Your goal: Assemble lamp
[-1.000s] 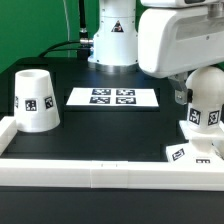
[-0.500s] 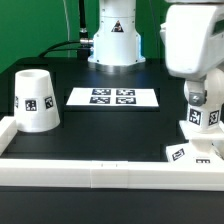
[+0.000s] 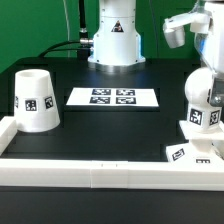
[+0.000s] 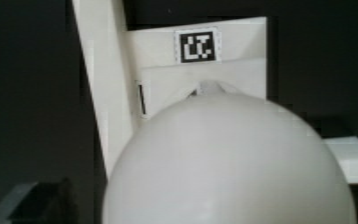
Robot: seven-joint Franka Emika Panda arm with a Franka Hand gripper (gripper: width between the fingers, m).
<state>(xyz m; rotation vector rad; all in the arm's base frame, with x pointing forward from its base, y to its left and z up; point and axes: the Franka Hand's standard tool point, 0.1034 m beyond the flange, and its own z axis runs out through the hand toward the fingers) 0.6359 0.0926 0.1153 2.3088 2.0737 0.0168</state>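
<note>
Worktop (image 3: 110, 130): flat, matte black, edged on the side nearest the exterior camera by a long white rail (image 3: 100, 172). The marker board (image 3: 113, 97) lies flat and well apart from my pincer.

Arm (image 3: 195, 25): a white, glossy part shows above the bulb, and the white base column at the back of the worktop. The pincer is wide open and holds nothing.

Shade (image 3: 35, 100): a white, smooth plastic tapered cup, standing wide end down. It is the part farthest from my pincer, across the worktop, and touches no other lamp part.

Bulb (image 3: 205, 92): a white, rounded, egg-like body, smooth and faintly glossy. Its long axis is upright and points toward my pincer. It stands between the pincer's open fingers, and its crown fills the wrist view. It is the nearest part.

Base (image 3: 190, 152): a flat, square white plate lying under the bulb, which appears seated on it. I cannot confirm the joint.

Tags (image 4: 197, 47): small black-and-white squares, flat on each part.

Judgement: the coming move turns on this vertical alignment, and the bulb's curved, slick surface would offer poor purchase.
</note>
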